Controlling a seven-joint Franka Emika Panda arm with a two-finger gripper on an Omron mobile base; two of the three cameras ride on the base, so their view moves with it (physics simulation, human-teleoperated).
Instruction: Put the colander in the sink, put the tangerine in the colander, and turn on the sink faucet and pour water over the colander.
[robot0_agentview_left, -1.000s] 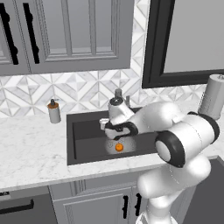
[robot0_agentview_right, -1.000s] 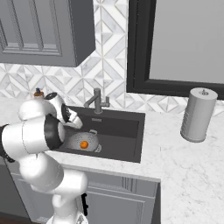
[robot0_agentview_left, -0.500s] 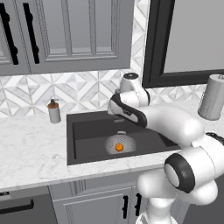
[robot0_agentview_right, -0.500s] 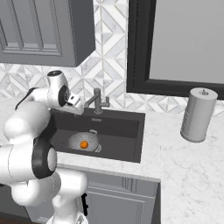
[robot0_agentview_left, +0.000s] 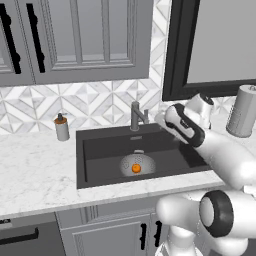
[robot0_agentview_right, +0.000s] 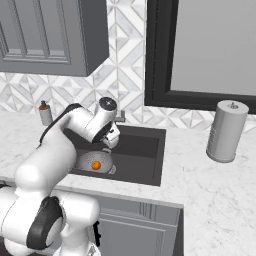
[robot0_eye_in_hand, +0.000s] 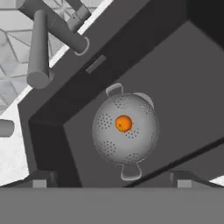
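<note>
we see the colander (robot0_agentview_left: 136, 164) standing on the floor of the sink (robot0_agentview_left: 100, 150), with the tangerine (robot0_agentview_left: 136, 169) resting at its centre. the left base view gives the faucet (robot0_agentview_left: 136, 116) whole, upright on the rear rim, and a soap bottle (robot0_agentview_left: 61, 127) on the counter (robot0_agentview_left: 35, 170) to the sink's left. in the right base view the arm crosses the basin, covers most of the faucet, and puts the gripper (robot0_agentview_right: 107, 146) above the colander (robot0_agentview_right: 95, 162) and tangerine (robot0_agentview_right: 96, 164); a grey canister (robot0_agentview_right: 226, 131) stands well to the right. the hand view looks down on the colander (robot0_eye_in_hand: 126, 131), showing both loop handles and the holes, the tangerine (robot0_eye_in_hand: 124, 123), and the faucet (robot0_eye_in_hand: 41, 48) at upper left. the jaws stand spread wide and hold nothing, their tips low at either side of this view.
</note>
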